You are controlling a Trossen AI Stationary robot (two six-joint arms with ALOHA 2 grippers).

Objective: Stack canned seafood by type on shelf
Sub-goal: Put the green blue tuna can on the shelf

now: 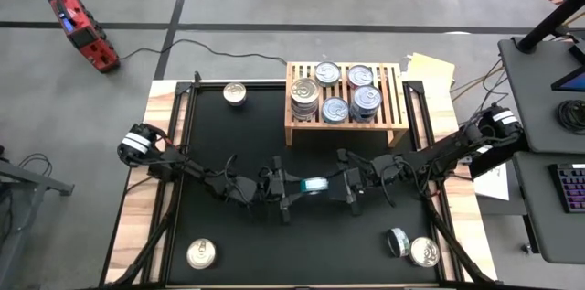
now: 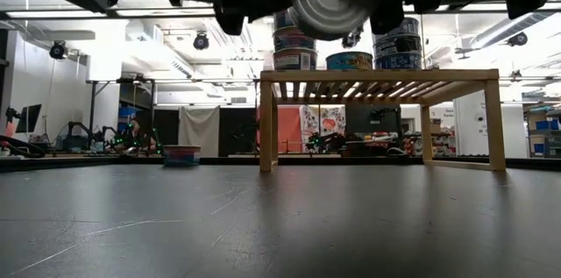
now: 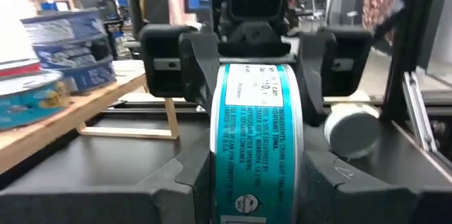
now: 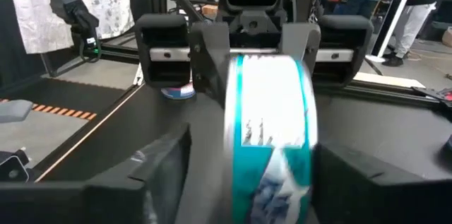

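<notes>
Evidently caught mid-handover, well above the black mat (image 1: 228, 235) at the middle of the tabletop (image 1: 137, 235). Teal tin (image 1: 315, 185) stood on edge, clear of the mat, between left gripper (image 1: 291, 189) and right gripper (image 1: 343, 185), met nose to nose. Left gripper clenched on the tin's flat faces; right gripper apparently slackened, with gaps to either side of the tin in its own wrist view (a judgement, since that tin was smeared there). At least nine tins waited on the light-wood shelf (image 1: 294, 130) at the far side, some stacked; four loose tins (image 1: 201, 253) lay about the mat's edges, one of them tipped on its side. Next move, by the look of it: back the right gripper straight off without nudging the tin, then carry it to the shelf, turn it flat and set it on its own kind. Could not tell from above which shelved stack matched; side labels mostly hidden there. Low view cut off both grippers at the top edge, showing only the tin's silver face and dark finger stubs.
</notes>
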